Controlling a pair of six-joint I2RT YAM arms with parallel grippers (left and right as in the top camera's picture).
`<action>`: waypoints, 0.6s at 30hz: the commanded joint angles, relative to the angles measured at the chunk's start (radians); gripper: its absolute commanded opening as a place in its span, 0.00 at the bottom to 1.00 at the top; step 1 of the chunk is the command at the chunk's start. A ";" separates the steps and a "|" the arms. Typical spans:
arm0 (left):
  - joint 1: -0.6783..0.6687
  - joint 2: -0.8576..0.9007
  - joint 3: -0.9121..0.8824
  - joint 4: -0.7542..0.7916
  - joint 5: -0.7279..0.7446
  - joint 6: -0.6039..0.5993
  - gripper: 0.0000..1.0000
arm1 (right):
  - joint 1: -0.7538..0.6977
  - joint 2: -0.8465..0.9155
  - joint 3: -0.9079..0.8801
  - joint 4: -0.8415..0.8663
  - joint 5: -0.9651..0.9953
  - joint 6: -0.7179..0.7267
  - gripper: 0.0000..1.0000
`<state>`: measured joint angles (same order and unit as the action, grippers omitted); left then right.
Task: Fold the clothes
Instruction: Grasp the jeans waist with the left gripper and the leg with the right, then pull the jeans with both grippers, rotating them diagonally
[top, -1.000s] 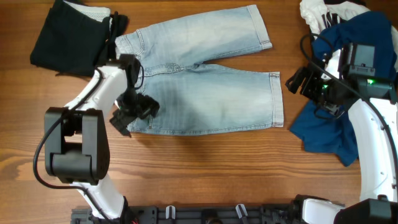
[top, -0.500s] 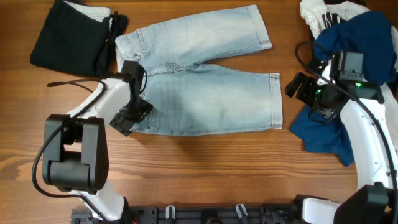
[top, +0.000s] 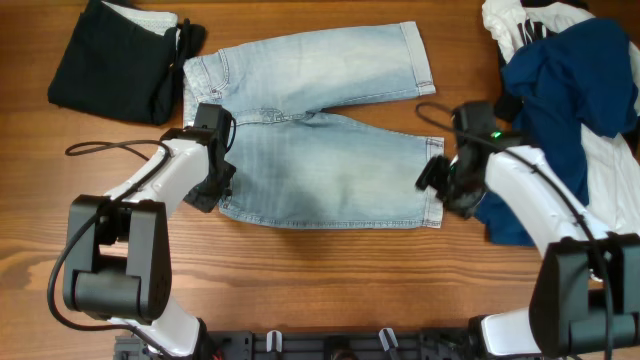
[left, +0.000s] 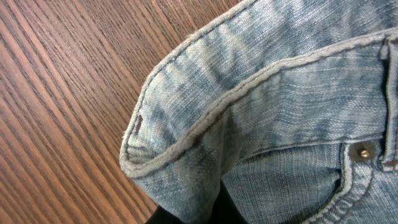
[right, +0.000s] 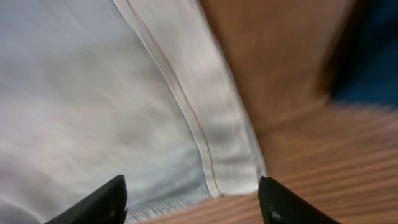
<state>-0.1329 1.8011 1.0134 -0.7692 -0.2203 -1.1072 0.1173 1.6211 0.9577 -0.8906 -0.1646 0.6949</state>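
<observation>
Shorts lay spread on the table, an arm at each end

We found the denim shorts (top: 330, 170) lying flat near the middle of the wooden table (top: 330, 290), waistband to the left and leg hems to the right, the upper leg angled away toward the far edge. The left gripper (top: 205, 190) sat at the near corner of the waistband. In the left wrist view that waistband corner (left: 186, 143) curled upward off the wood, and a dark finger (left: 219, 208) showed under the cloth at the bottom edge; we judged the jaws clamped on the denim there. A metal rivet (left: 364, 151) showed beside the pocket seam.

The right gripper (top: 437, 182) stood over the hem of the nearer leg. The right wrist view was blurred, but we noted its two fingers (right: 106, 200) held well apart, one above the denim and one above bare wood, with the stitched hem (right: 217, 118) between them. We could not tell whether either tip touched the cloth.

A folded black garment (top: 110, 65) lay at the far left corner. A blue garment (top: 565, 90) lay crumpled at the right, partly over a white garment (top: 510, 25).
</observation>
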 joint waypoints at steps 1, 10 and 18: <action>0.012 0.077 -0.052 0.041 -0.012 -0.032 0.04 | 0.042 0.014 -0.077 0.005 -0.112 0.068 0.66; 0.012 0.077 -0.052 0.030 0.003 -0.031 0.04 | 0.065 0.014 -0.174 0.148 -0.017 0.094 0.66; 0.012 0.077 -0.052 0.023 0.003 -0.031 0.04 | 0.065 0.014 -0.174 0.190 0.176 0.121 0.47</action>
<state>-0.1329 1.8008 1.0126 -0.7696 -0.2199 -1.1130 0.1822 1.6154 0.8009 -0.6872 -0.1452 0.7937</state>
